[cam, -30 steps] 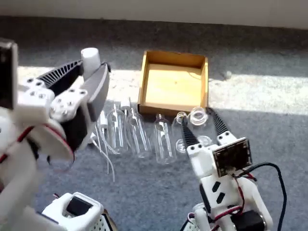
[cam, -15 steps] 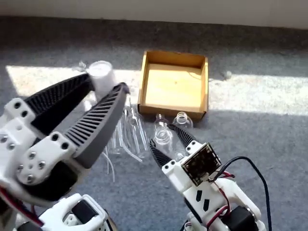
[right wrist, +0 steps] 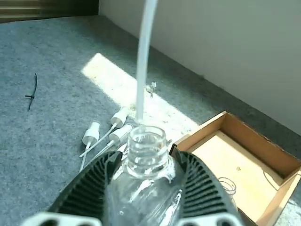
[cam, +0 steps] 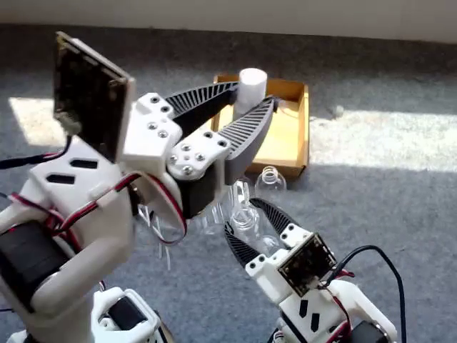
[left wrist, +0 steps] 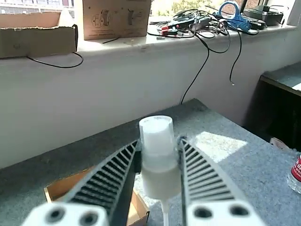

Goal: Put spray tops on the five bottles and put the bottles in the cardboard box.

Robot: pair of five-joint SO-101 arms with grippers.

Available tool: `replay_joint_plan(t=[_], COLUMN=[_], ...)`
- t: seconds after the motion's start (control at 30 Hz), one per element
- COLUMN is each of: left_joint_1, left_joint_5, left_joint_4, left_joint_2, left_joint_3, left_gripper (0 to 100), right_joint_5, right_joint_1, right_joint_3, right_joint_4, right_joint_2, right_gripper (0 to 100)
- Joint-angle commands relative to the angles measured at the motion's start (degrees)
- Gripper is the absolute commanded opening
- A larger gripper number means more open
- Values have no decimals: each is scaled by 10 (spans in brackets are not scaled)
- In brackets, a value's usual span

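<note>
— What has the left gripper got?
— Its two ribbed fingers pinch a white spray top by the sides, cap upward. From above it is raised, and shows in front of the far left part of the cardboard box.
— And the right gripper?
— It is clamped on a clear bottle just under the threaded neck, the open mouth pointing up. That bottle is held near the box's near side, a little to its left.
— How do the two pieces sit against each other?
— The spray top's thin white tube hangs straight down, and its lower end is right at the bottle's mouth. I cannot tell whether it has gone inside.
— What else is on the grey mat?
— Three loose spray tops lie together to the left of the box, tubes trailing. Another clear bottle lies just beside the box's near wall.
— The box itself?
— Open, on the mat, on the far side of both grippers.
</note>
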Motion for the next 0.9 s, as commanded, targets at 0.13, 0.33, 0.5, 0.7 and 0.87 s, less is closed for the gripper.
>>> replay_joint_plan(t=[0.13, 0.33, 0.5, 0.7, 0.87], left_joint_1=[-17, -43, -76, -75, -72], left_joint_5=[-12, -15, -35, -36, -34], left_joint_4=[-123, -196, -269, -272, -272], left_joint_2=[-18, -118, -187, -203, -202], left_joint_3=[150, 289, 356, 354, 360], left_gripper=[45, 45, 45, 45, 45], right_joint_5=[1, 1, 1, 1, 1], right_joint_1=[-3, -2, 12, 57, 58], right_joint_3=[-8, -8, -7, -7, -4], right_joint_4=[4, 1, 0, 0, -1], right_joint_2=[-4, -4, -4, -4, -4], right_gripper=[4, 4, 4, 4, 4])
